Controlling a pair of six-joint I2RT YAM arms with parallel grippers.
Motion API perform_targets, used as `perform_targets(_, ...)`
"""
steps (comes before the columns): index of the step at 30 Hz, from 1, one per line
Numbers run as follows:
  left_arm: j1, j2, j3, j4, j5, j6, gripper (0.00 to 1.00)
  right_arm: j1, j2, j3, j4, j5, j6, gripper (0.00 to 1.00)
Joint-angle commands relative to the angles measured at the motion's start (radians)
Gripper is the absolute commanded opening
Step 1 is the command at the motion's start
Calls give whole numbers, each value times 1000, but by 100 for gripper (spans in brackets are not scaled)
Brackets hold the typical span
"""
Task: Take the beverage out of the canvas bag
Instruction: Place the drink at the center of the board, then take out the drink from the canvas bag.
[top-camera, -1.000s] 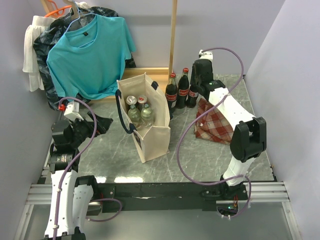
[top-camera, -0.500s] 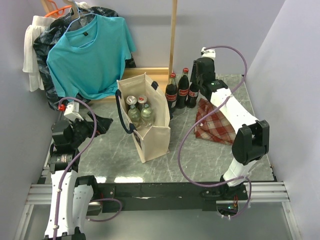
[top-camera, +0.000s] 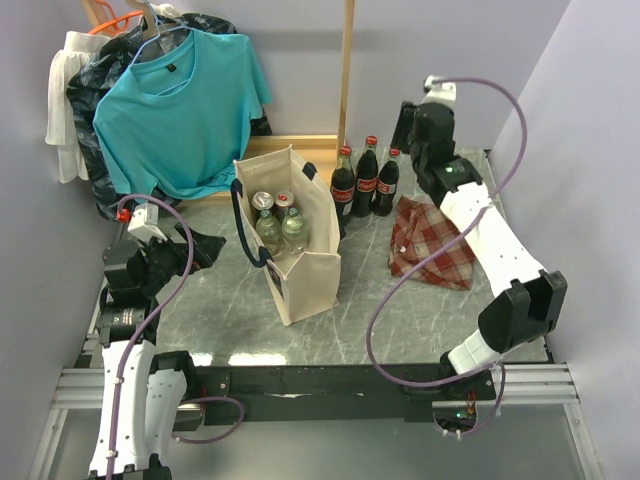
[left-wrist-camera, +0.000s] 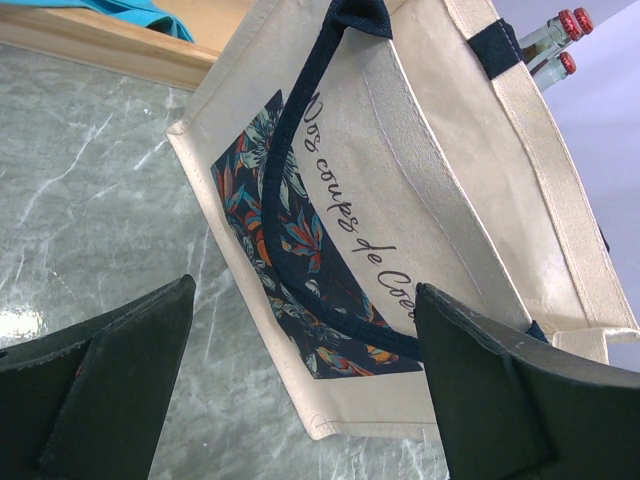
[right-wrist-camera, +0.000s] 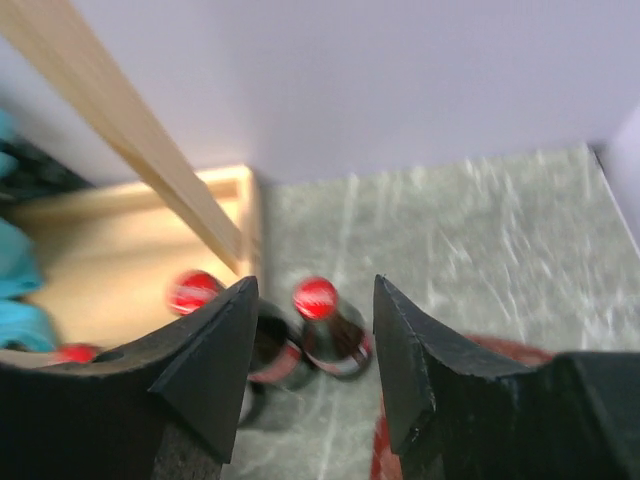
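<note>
The cream canvas bag (top-camera: 305, 262) with navy handles stands upright mid-table. Two clear bottles (top-camera: 276, 220) and two drink cans stand inside it. In the left wrist view the bag's printed side (left-wrist-camera: 440, 200) fills the frame. My left gripper (top-camera: 205, 248) is open and empty, left of the bag and apart from it; it also shows in the left wrist view (left-wrist-camera: 300, 370). My right gripper (top-camera: 404, 128) is open and empty, raised above and to the right of three dark cola bottles (top-camera: 364, 178). In the right wrist view it (right-wrist-camera: 310, 340) hovers above one red-capped cola bottle (right-wrist-camera: 330, 325).
A red-and-white plaid cloth bag (top-camera: 432, 246) lies flat right of the cola bottles. A wooden rack with a post (top-camera: 347, 70) holds a teal shirt (top-camera: 180, 110) at the back left. Walls close in on both sides.
My right gripper has pulled up and back to the right, away from the rightmost cola bottle, which now stands free. The left arm and the bag have not moved.
</note>
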Motion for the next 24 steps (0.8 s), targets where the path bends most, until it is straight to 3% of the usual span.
perform_targets(1,-1,-8,-1,18,4,-1,96,8,-63,173,-49,-95,-47,57)
perform_targets(7,-3,-5,-3,20,4,-2,96,10,-167,216,-78,-253,-66,63)
perform_targets(15,-3,-5,-3,21,7,-2,96,44,-206,244,-222,-307,-36,65)
perform_targets(21,-4,-6,-3,17,1,1,96,230,-186,293,-348,-265,-84,66)
perform_targets(24,-4,-2,-3,20,6,-1,96,312,-94,510,-493,-197,-127,67)
